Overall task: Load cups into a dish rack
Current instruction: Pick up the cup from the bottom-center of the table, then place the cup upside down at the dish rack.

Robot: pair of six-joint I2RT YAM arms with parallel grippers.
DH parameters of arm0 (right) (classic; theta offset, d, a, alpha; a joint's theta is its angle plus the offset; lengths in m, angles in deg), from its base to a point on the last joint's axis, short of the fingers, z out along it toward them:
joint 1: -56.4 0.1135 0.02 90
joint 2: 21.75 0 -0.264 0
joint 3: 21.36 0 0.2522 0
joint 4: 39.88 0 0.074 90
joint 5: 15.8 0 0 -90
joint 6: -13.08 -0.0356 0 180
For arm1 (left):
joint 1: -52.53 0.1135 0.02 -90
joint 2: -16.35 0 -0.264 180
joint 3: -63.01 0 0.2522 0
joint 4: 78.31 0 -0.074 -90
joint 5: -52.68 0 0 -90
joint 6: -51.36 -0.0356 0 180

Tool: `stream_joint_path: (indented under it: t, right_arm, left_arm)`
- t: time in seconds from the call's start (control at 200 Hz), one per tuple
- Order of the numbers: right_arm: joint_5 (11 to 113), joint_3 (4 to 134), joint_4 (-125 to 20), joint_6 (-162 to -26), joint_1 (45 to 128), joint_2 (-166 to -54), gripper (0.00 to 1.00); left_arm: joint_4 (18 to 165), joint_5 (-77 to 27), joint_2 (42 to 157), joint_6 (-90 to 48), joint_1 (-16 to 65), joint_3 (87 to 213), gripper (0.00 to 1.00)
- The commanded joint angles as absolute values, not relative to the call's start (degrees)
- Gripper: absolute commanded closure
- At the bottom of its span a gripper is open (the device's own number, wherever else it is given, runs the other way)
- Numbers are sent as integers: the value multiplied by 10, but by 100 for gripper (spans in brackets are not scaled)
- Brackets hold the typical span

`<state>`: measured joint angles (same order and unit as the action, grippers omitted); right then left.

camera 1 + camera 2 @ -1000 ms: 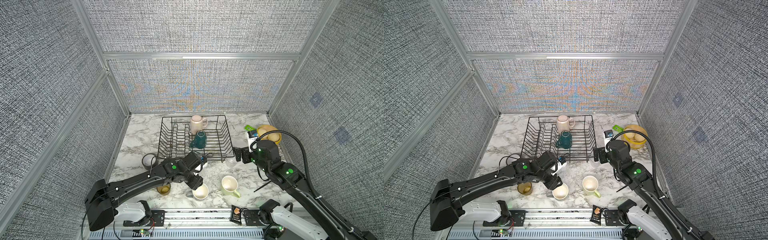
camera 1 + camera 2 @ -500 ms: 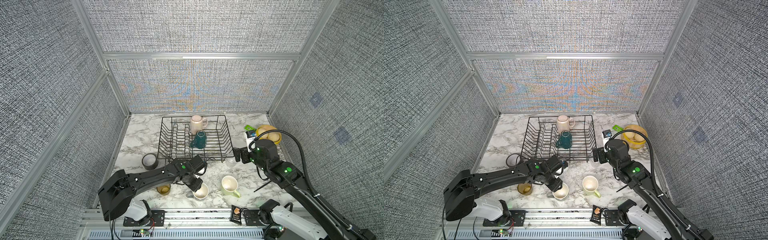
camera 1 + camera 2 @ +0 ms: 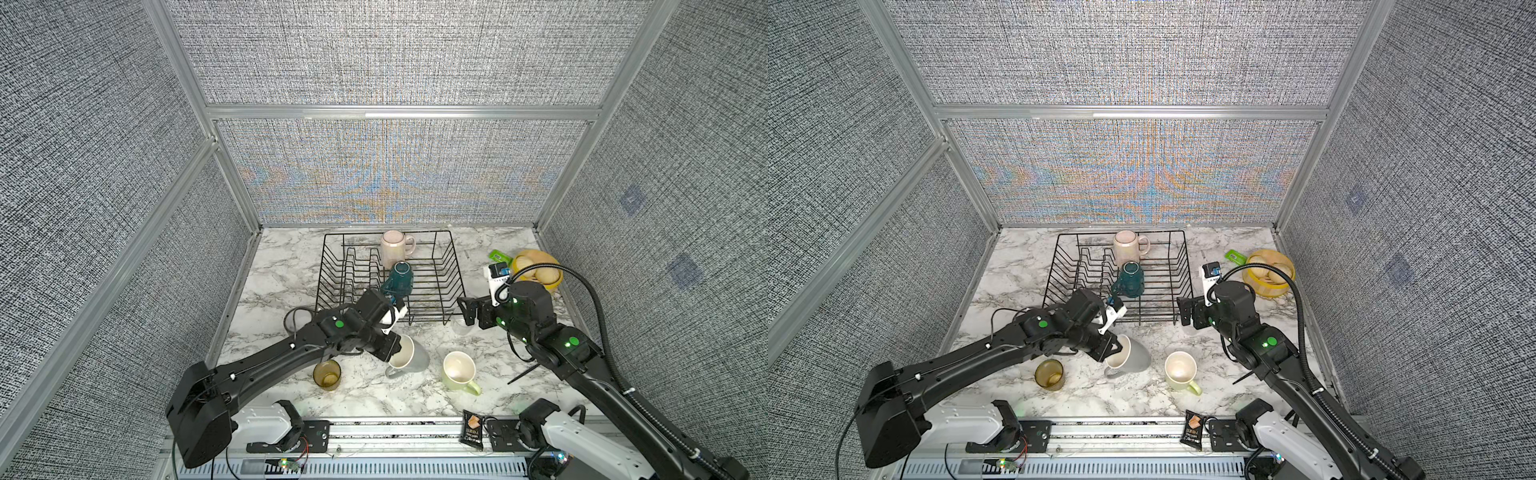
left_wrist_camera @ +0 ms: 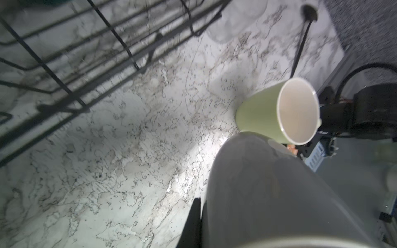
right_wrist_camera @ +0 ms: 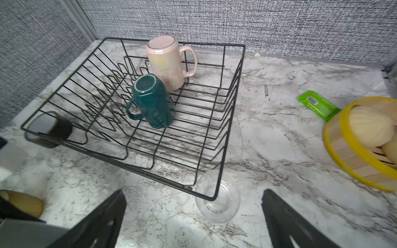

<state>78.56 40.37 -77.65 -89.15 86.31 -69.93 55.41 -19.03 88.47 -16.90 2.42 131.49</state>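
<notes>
Well, the left claw (image 3: pixel 394 348) is clamped tight on the rim of the grey mug (image 3: pixel 414 358). It holds the mug a little in from the near edge of the table (image 3: pixel 286 266), about midway along it. The mug is tipped on a slant. Its long axis runs roughly left to right, with the mouth up and toward the left edge and the base toward the right edge. The handle hangs toward the near edge. Whether the base rests on the table I cannot tell. Near that base stands the green mug (image 3: pixel 457 369), upright, mouth up, its handle aimed at the near right corner.

The rack (image 3: pixel 452 274) sits by the middle of the far edge. At its far side the pink mug (image 3: pixel 392 249) stands on end, seemingly mouth down, handle toward the right edge. Just nearer is the teal mug (image 3: pixel 397 279), base up and leaning, handle toward the near left corner.

The right claw (image 5: pixel 193 194) hangs wide open with nothing in it. It is over the glass (image 5: pixel 217 199), which stands upright on the table right at the rack's near right corner. The tumbler (image 3: pixel 327 374) stands upright, mouth up, by the near edge. It is left of the grey mug and just beside the left arm. A yellow bowl (image 5: pixel 334 139) of rolls sits by the right edge.
</notes>
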Motion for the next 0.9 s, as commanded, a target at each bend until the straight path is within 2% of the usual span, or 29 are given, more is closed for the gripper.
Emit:
stream_joint_path:
  t: [0.0, 0.11, 0.2, 0.295, 0.43, 0.715, 0.895]
  right_arm:
    - [702, 418, -752, -941, 860, -694, 1]
    - [649, 430, -749, -1057, 841, -685, 1]
    - [542, 414, -690, -1108, 820, -679, 1]
    - [442, 404, -634, -1119, 814, -681, 1]
    - [355, 392, -577, -1149, 811, -701, 1]
    - [248, 388, -462, -1222, 794, -741, 1]
    - [209, 378, -350, -1272, 792, -765, 1]
  left_arm:
    - [618, -119, 863, -155, 66, 1323, 100]
    - [694, -66, 858, -128, 120, 1326, 100]
    - [812, 8, 877, -75, 154, 1326, 100]
    - [894, 70, 917, -32, 174, 1342, 100]
    - [1006, 145, 960, 23, 185, 1352, 100]
    - [1262, 228, 1013, 136, 185, 1320, 100]
    - [1305, 229, 1022, 143, 184, 1311, 100]
